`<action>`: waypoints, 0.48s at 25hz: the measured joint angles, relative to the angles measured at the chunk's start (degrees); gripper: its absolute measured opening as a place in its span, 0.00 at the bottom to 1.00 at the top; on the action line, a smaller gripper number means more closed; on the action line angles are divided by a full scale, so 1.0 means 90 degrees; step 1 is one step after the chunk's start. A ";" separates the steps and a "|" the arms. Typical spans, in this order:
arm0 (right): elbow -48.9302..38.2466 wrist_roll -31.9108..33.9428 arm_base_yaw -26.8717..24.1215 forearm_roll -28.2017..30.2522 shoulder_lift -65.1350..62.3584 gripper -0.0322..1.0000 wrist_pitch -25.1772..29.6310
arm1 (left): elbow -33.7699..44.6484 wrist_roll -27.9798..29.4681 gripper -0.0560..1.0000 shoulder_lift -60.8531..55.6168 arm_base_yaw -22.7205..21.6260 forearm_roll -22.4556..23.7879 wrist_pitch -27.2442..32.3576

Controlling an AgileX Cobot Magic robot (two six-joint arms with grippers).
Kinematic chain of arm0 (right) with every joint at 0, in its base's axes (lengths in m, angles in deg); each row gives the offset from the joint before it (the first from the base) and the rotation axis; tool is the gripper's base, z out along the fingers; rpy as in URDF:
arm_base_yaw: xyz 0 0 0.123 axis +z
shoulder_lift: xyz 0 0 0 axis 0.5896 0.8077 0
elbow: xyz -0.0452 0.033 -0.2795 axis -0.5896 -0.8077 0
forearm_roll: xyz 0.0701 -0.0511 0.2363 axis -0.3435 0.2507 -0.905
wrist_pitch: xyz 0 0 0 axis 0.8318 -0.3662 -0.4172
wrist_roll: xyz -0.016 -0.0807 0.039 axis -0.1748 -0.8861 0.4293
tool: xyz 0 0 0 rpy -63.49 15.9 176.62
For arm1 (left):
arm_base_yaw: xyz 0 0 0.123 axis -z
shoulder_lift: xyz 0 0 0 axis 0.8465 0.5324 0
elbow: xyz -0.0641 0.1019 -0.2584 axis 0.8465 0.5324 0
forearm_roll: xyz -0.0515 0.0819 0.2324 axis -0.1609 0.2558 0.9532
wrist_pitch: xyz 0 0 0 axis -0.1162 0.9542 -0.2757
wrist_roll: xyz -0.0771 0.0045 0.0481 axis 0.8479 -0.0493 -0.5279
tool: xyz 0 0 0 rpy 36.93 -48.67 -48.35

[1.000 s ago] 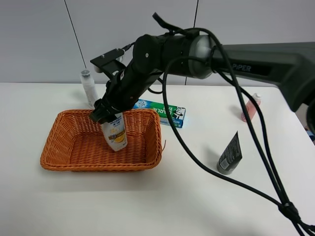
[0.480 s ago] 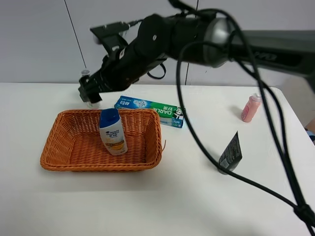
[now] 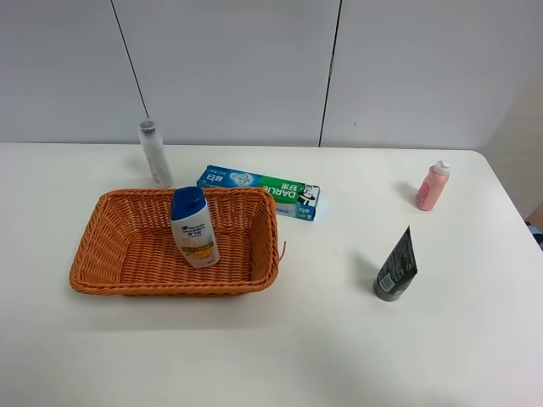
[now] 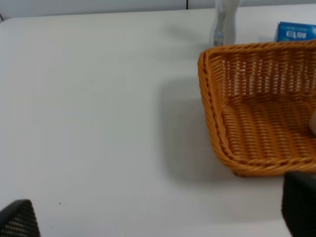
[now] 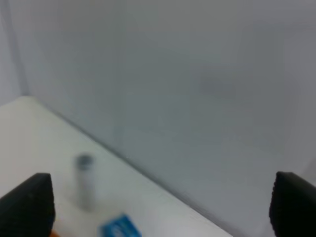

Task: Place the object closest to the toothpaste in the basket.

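Observation:
The white shampoo bottle with a blue cap (image 3: 193, 227) stands leaning inside the orange wicker basket (image 3: 127, 246). The green-blue toothpaste box (image 3: 259, 192) lies just behind the basket. No arm shows in the exterior view. In the left wrist view my left gripper (image 4: 158, 217) is open and empty, above the bare table beside the basket (image 4: 256, 123). In the right wrist view my right gripper (image 5: 160, 205) is open and empty, high up and facing the wall, with the toothpaste box (image 5: 118, 229) blurred far below.
A clear bottle with a grey cap (image 3: 155, 153) stands behind the basket's left end. A pink bottle (image 3: 432, 186) stands at the far right. A black tube (image 3: 396, 265) stands on its cap at the right front.
My right gripper let go of the shampoo bottle in the basket, rose up and went out of the exterior view. The bottle stays in the basket.

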 joint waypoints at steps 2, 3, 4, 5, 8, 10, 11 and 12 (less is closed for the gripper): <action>-0.0285 0.0056 -0.0743 0.0057 -0.0589 0.86 0.0492 | 0.0000 0.0000 0.99 0.0000 0.0000 0.0000 0.0000; -0.0487 0.0063 -0.1141 0.0075 -0.0852 0.86 0.0700 | 0.0000 0.0000 0.99 0.0000 0.0000 0.0000 0.0000; -0.0782 0.0065 -0.1471 0.0121 -0.1190 0.86 0.0830 | 0.0000 0.0000 0.99 0.0000 0.0000 0.0000 0.0000; -0.1131 0.0096 -0.1853 0.0194 -0.1563 0.86 0.0949 | 0.0000 0.0000 0.99 0.0000 0.0000 0.0000 0.0000; -0.2318 0.0287 -0.2836 0.0338 -0.2807 0.86 0.1071 | 0.0000 0.0000 0.99 0.0000 0.0000 0.0000 0.0000; -0.3288 0.0465 -0.3380 0.0346 -0.3725 0.86 0.1095 | 0.0000 0.0000 0.99 0.0000 0.0000 0.0000 0.0000; -0.3710 0.0568 -0.3565 0.0346 -0.4256 0.86 0.1140 | 0.0000 0.0000 0.99 0.0000 0.0000 0.0000 0.0000; -0.4220 0.0671 -0.3745 0.0346 -0.4802 0.86 0.1238 | 0.0000 0.0000 0.99 0.0000 0.0000 0.0000 0.0000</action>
